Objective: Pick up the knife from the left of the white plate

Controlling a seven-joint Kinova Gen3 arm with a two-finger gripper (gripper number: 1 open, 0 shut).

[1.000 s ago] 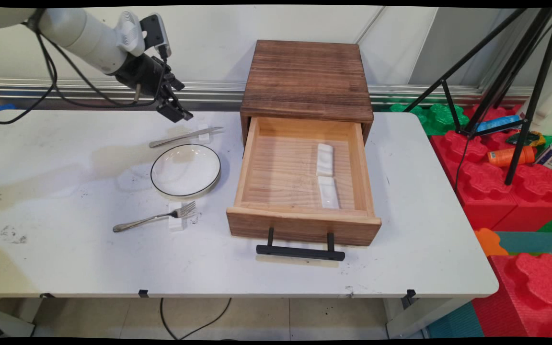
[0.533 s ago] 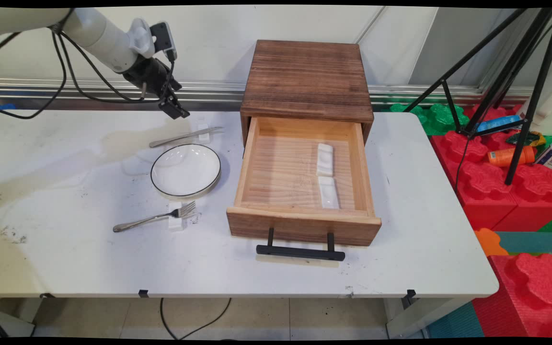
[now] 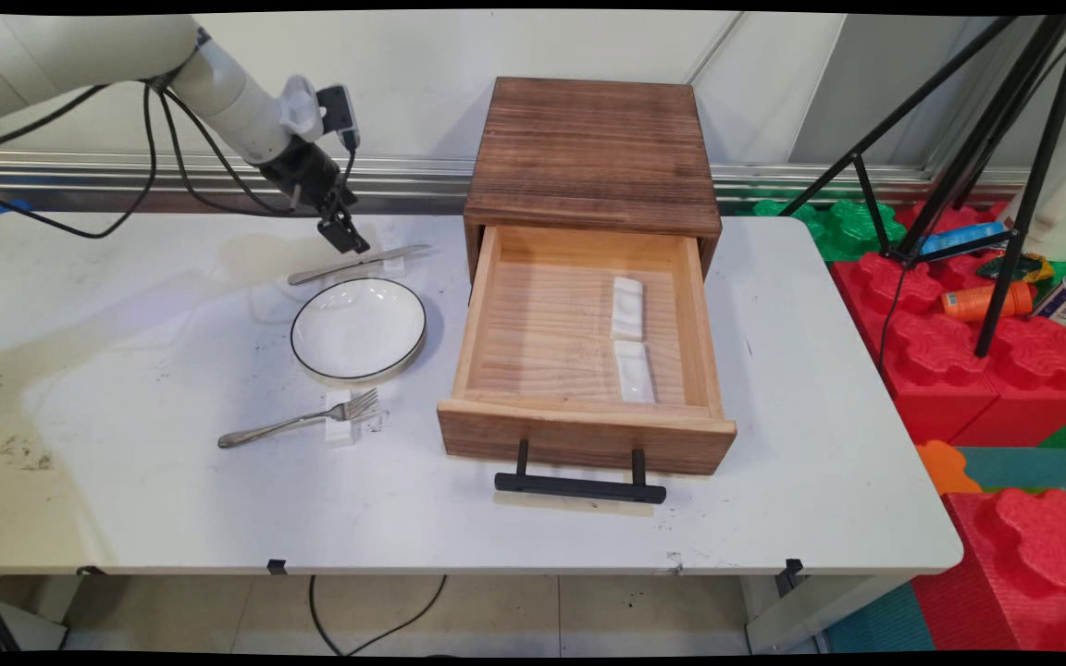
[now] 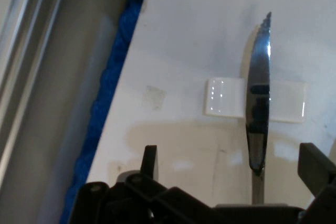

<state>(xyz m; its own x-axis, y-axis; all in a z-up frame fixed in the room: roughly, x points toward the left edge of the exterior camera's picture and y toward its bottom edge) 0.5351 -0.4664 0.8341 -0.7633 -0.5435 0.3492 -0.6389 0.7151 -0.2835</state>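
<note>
- Over the worktop's (image 3: 126,481) far left, the claw (image 3: 345,233) hung spread wide and empty, just above the knife (image 3: 357,265), one finger (image 4: 149,161) either side of its handle end.
- Knife lay untouched across its white rest (image 4: 223,97), blade (image 4: 260,77) pointing away.
- Plate (image 3: 358,328), fork (image 3: 297,421) and open drawer (image 3: 579,324) with two rests (image 3: 630,338) sat apart.
- No readable writing showed anywhere.

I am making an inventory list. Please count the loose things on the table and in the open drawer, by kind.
Knife: 1
Fork: 1
Plate: 1
White rests: 4, one under the knife, one under the fork, two in the drawer
Total: 7
</note>
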